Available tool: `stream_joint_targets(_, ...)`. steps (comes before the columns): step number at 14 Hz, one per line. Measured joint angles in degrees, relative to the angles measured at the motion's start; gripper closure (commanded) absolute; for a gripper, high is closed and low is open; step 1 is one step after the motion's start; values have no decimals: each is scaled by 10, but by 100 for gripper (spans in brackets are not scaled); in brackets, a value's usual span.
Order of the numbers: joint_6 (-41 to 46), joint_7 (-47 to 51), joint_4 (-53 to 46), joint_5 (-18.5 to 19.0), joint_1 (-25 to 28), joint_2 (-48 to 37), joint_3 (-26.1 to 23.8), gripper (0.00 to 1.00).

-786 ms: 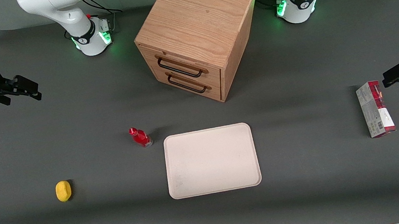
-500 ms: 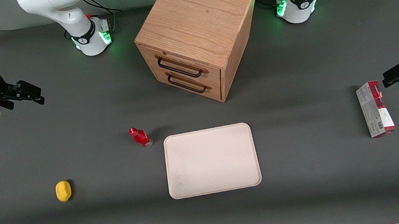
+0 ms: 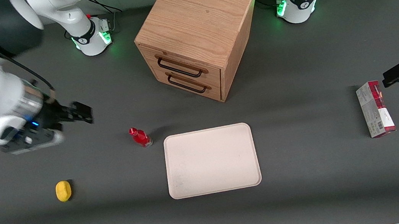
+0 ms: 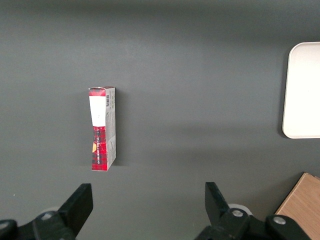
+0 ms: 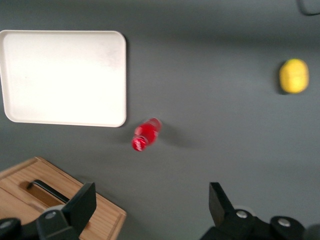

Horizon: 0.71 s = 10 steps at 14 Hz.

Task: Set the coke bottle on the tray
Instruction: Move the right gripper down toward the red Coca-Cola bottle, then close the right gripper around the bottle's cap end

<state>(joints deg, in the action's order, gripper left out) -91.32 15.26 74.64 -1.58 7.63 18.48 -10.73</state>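
Front view: the coke bottle (image 3: 140,137) stands on the dark table, just beside a corner of the tray (image 3: 211,160) but off it, so the placing is not yet done. The gripper (image 3: 82,116) hangs above the table toward the working arm's end, apart from the bottle and holding nothing, its fingers pointing down at the table; I judge this an approach to pick it up. A wooden cabinet (image 3: 195,35) sits farther from the camera than the tray. A yellow lemon-like object (image 3: 63,191) lies nearer the camera than the gripper. A carton box (image 3: 375,109) lies toward the parked arm's end. The arm is blurred here, so the finger gap is hard to read.

Right wrist view: the gripper (image 5: 152,210) is spread wide, both fingers visible with open table between them. The bottle (image 5: 145,134) looks foreshortened and its lettering is unreadable. The tray (image 5: 62,77) is bare; the cabinet (image 5: 57,202) is cut off.

Left wrist view: the carton box (image 4: 102,128) lies flat, and only the tray's edge (image 4: 302,90) shows.
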Motion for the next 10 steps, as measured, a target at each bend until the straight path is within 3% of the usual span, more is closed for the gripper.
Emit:
stream_joint_targets(4,-80,44,16,11,7,74,-13,0)
stream_joint_targets(6,-158,82,85,38,17,81,-18,0)
stream_joint_targets(10,-320,113,244,47,23,64,-26,0)
